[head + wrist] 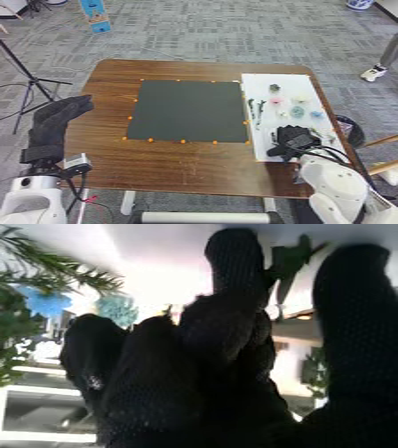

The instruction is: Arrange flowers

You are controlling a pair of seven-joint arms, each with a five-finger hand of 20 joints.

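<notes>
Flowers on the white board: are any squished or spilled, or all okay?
Nothing stands out. The pink flower and blue flower lie apart on the white board, with no spill. I can't check every petal, and the right robot hand covers part of the near end.

White arms (black cables attached), black fabric gloves.

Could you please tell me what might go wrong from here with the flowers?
The right robot hand is close to the flowers, so it might nudge a neighbour while picking one. The blue flower lies near the right edge of the table, so a bump could perhaps knock it off.
</notes>
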